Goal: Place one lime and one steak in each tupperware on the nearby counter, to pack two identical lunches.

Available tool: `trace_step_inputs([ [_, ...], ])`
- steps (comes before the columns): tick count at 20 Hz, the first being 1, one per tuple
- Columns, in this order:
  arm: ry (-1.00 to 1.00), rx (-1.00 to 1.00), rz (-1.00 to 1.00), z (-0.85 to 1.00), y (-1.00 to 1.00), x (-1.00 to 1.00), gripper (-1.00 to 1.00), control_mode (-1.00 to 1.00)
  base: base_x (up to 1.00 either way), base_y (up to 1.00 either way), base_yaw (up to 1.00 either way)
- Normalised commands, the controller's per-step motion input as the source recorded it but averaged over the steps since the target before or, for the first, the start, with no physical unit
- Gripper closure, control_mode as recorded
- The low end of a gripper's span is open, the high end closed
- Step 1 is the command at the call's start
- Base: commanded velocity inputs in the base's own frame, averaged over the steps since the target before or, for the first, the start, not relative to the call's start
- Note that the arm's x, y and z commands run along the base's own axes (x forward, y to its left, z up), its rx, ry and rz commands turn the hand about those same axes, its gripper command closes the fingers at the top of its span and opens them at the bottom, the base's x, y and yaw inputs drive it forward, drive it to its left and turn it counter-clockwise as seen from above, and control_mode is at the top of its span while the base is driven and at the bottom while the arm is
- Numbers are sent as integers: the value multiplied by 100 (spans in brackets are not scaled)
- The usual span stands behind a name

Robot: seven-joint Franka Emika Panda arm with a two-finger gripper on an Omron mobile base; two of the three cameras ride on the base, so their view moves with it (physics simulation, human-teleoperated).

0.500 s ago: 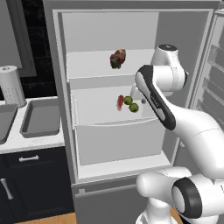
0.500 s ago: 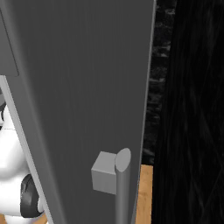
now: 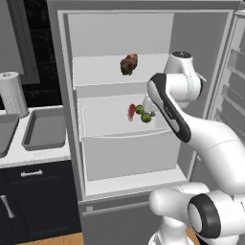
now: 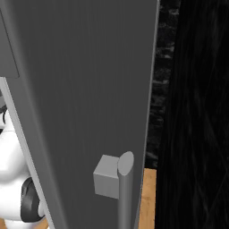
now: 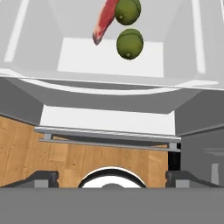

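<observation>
**Q:** Hand view first: what lies ahead of you?

**A:** My gripper (image 5: 112, 177) shows low in the frame, its jaws spread wide apart and holding nothing. At upper centre, inside the white plastic fridge drawer (image 5: 109, 85), sit two round green limes (image 5: 130, 43) and, just left of them, a thin red raw steak (image 5: 104, 22).

**Q:** How far along is the packing?

**A:** By my reading, hardly begun. In the left base view both limes (image 3: 142, 113) and that steak (image 3: 131, 112) lie at centre frame in the drawer, and a second, brown lumpy steak (image 3: 128, 64) rests on the white shelf (image 3: 100, 72) above. The white marbled stone counter (image 3: 28, 153) is at left; a grey rectangular tray (image 3: 45, 129) sits on it, perhaps one tupperware, though I cannot tell. All four items are left to move.

**Q:** Room to work?

**A:** The drawer's raised front lip stands between me and the limes, and the shelf edge hangs overhead. The dark grey fridge door (image 4: 85, 89) stands open, crowding the right base view.
</observation>
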Motion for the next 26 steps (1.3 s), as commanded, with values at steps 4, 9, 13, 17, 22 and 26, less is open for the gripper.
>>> trace_step_inputs([
  [4, 2, 0, 0, -67, 0, 0, -100, -100, 0, 0, 0],
  [9, -10, 0, 0, -53, 0, 10, -100, -100, 0, 0, 0],
  [13, -27, 0, 0, -24, 0, 36, -100, -100, 0, 0, 0],
  [17, -25, 0, 0, -1, -3, 47, -100, -100, 0, 0, 0],
  [22, -10, 0, 1, 0, -27, 90, -100, -100, 0, 0, 0],
  [26, -1, 0, 0, 0, -16, 86, -100, -100, 0, 0, 0],
])
